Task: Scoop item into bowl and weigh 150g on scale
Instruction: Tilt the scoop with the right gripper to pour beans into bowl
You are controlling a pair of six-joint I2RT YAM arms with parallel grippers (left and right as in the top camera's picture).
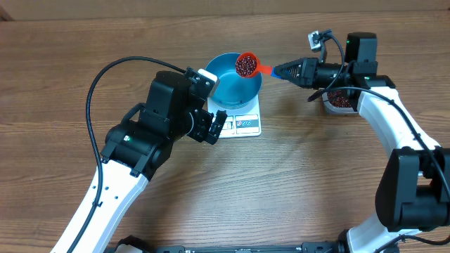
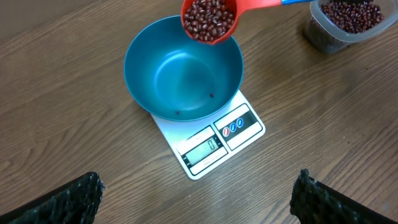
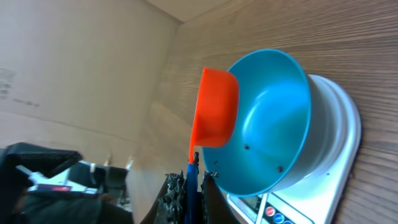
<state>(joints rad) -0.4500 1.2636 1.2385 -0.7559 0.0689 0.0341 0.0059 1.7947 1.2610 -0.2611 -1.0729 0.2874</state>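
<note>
Pouring: R claw point(image 1: 283, 70) grasps orange plastic scoop point(image 1: 247, 65), red-brown beans point(image 2: 210, 18), over round blue bowl point(image 1: 226, 86) on white square scale point(image 1: 246, 126); L claw point(image 1: 212, 126) released. Next: tip slowly; readout point(image 2: 208, 149) unclear, prob. low.

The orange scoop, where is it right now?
Overhead, the orange scoop hangs above the far right rim of the blue bowl, loaded with beans, its handle pinched in the right fingers.

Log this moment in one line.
right tool: shut on scoop handle | scoop: full of beans, over bowl | bowl: on scale, nearly empty | left tool: open, near scale
</note>
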